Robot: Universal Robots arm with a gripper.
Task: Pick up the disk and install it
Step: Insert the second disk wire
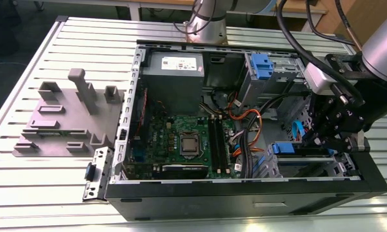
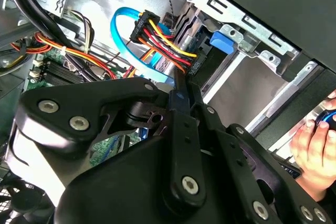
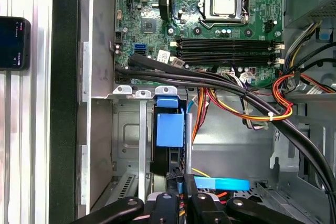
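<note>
Hovering low inside the open computer case (image 1: 245, 195), the end effector (image 1: 324, 141) is seen with its fingers closed together, just beside the drive bay (image 3: 130, 129); the disk (image 3: 169, 129) is seated edge-on in that bay, its blue frame tab turned toward the motherboard (image 3: 226, 35). Coloured cables (image 3: 252, 115) are draped close by.

The disk (image 3: 170, 129) stands on edge inside the drive bay (image 3: 128, 129), straight ahead of the hand (image 3: 182, 198) and near it. Its blue plastic frame shows, while its dark body is mostly hidden.
</note>
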